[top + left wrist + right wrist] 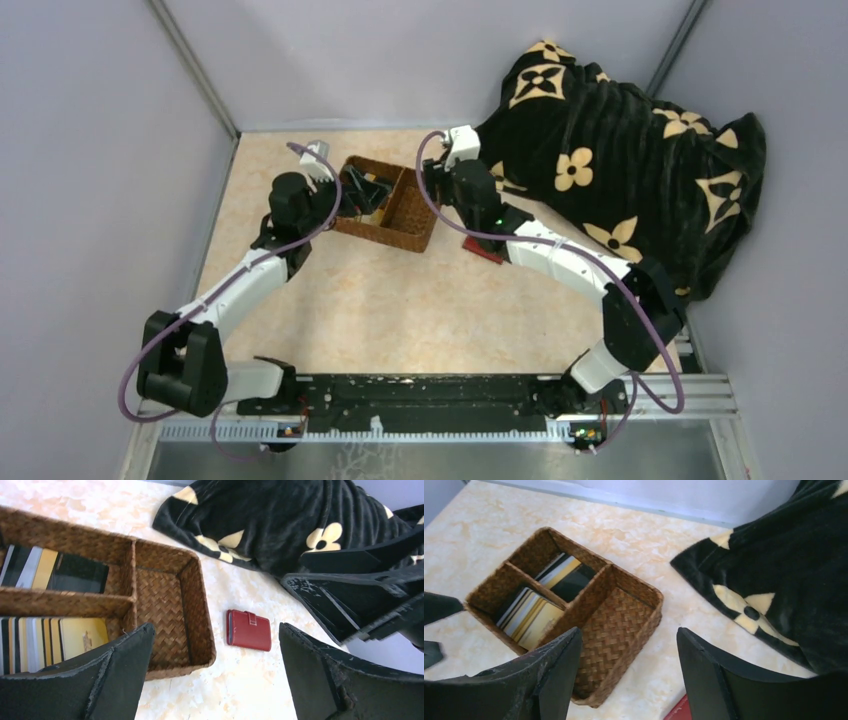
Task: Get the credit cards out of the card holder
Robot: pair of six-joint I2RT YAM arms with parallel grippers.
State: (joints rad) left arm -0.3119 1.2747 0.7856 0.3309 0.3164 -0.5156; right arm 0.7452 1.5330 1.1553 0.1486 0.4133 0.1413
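The red card holder (pixel 249 630) lies shut on the table, right of the wicker basket (pixel 192 605). In the top view the card holder (pixel 483 250) is half hidden under my right arm, and only its corner (pixel 679 711) shows in the right wrist view. Credit cards (pixel 55 570) lie in the basket's far small compartment, and more cards (pixel 50 640) stand in the near one; they also show in the right wrist view (pixel 531 612). My left gripper (pixel 215 630) is open and empty above the basket's corner. My right gripper (pixel 628 630) is open and empty, above the table between the basket and the holder.
A black blanket with cream flowers (pixel 620 160) is heaped at the back right, its edge close to the card holder. The basket's large compartment (pixel 621 622) holds nothing. Grey walls close in the table on three sides. My right gripper's fingers (pixel 350 595) show in the left wrist view.
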